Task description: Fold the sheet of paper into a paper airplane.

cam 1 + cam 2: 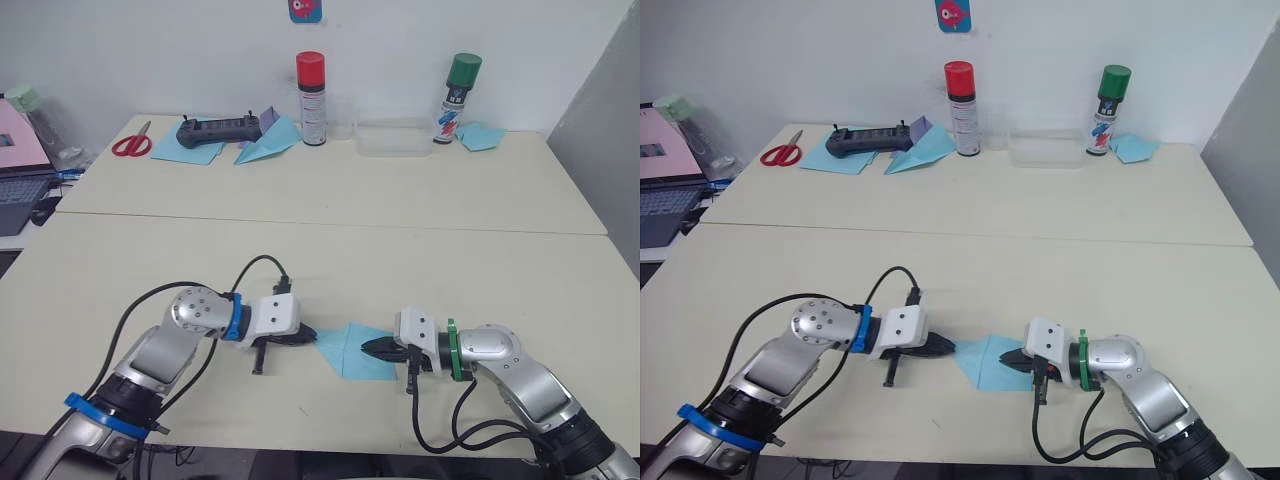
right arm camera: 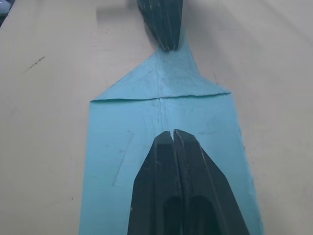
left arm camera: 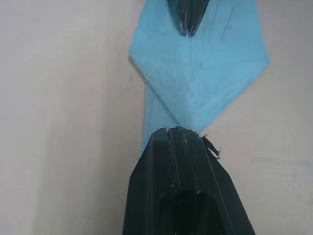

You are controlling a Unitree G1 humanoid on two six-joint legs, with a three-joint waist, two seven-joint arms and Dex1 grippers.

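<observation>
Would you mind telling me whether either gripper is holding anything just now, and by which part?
The left gripper is shut at the pointed tip of the sheet of paper. The right gripper presses shut on its middle, not clearly gripping.

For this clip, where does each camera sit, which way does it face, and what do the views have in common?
Left and right eye views: on the head, looking forward and down over both arms at the table.
Left wrist view: along the shut left pincer, resting on the sheet of paper; the right pincer opposite.
Right wrist view: along the shut right pincer, pressed on the sheet; the left pincer opposite.
Shared: the sheet between both pincers.
</observation>
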